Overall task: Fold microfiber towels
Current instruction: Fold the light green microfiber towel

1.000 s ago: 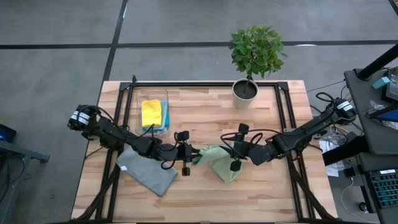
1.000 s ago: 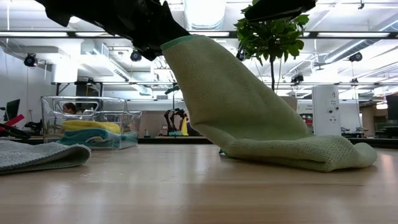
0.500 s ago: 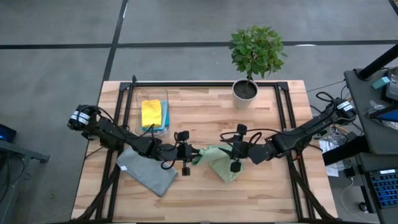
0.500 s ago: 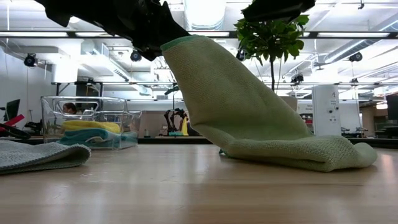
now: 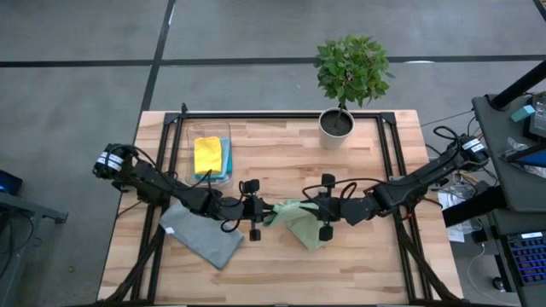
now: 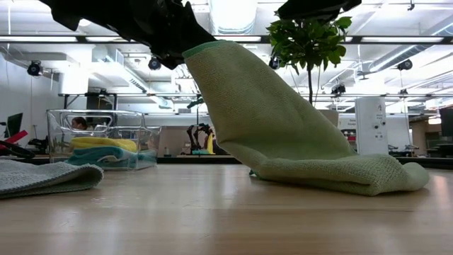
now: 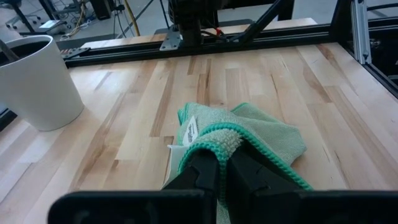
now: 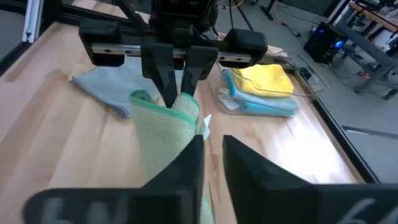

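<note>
At left on the wooden surface (image 5: 281, 166), the grey towel (image 5: 201, 235) lies flat. Left gripper (image 5: 264, 210), jaws clenched, holds up one corner of the olive green towel (image 5: 300, 223). Right gripper (image 5: 317, 218) hovers above the towel, not holding it.

The desk (image 5: 281, 162) was made of light wood strips, with a black metal frame (image 5: 281, 116) along its edges. It stood on a grey floor (image 5: 85, 85) crossed by dark lines. A small green plant (image 5: 351, 68) grew in a white pot (image 5: 336, 124) at the far edge. Beyond the desk, the room was big and bright, with long ceiling lights (image 6: 396, 40), pipes, and a white cabinet (image 6: 371, 126).
</note>
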Controlling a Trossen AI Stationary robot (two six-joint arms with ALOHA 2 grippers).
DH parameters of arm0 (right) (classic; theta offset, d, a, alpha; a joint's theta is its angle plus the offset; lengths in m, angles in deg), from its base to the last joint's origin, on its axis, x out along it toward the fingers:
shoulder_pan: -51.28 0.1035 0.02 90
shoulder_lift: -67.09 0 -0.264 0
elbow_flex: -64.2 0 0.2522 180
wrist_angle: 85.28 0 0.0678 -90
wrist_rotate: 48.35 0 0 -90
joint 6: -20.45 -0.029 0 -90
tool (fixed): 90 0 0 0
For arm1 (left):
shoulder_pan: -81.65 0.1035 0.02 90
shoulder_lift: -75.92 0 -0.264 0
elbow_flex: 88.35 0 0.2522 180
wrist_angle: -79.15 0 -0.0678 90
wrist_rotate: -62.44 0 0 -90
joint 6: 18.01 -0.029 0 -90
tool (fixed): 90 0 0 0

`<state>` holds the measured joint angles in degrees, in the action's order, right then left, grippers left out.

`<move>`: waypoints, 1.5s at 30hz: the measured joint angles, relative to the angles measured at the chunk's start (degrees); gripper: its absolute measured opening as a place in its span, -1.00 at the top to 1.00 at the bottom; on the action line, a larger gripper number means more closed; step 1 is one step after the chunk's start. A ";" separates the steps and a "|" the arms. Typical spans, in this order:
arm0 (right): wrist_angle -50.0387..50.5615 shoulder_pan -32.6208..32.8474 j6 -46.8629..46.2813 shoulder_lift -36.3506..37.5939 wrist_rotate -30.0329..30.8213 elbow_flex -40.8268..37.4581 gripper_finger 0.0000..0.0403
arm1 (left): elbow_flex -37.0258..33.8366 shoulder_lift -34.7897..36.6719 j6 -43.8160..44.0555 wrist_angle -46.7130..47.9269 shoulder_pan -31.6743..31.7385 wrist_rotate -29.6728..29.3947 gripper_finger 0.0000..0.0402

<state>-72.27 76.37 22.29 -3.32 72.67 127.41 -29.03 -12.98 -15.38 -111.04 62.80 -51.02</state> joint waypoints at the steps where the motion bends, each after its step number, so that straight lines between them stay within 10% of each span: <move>1: 0.00 0.00 0.27 0.00 0.00 0.00 0.82 | 0.00 0.00 0.00 0.00 0.00 0.00 1.00; 8: -0.80 0.00 -0.61 0.00 -0.63 0.00 0.89 | -0.02 0.00 -0.02 0.02 0.00 0.00 1.00; 25: -2.52 -0.19 -5.71 -1.10 -1.07 0.00 0.00 | -0.07 0.00 -0.02 0.02 0.00 0.02 1.00; 45: -9.97 -3.62 -0.30 -11.89 -1.94 3.02 -0.05 | -0.22 0.00 0.04 0.02 -0.02 0.11 1.00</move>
<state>-82.24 72.75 21.99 -15.21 70.73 130.43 -29.25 -12.98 -15.33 -111.02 62.78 -50.91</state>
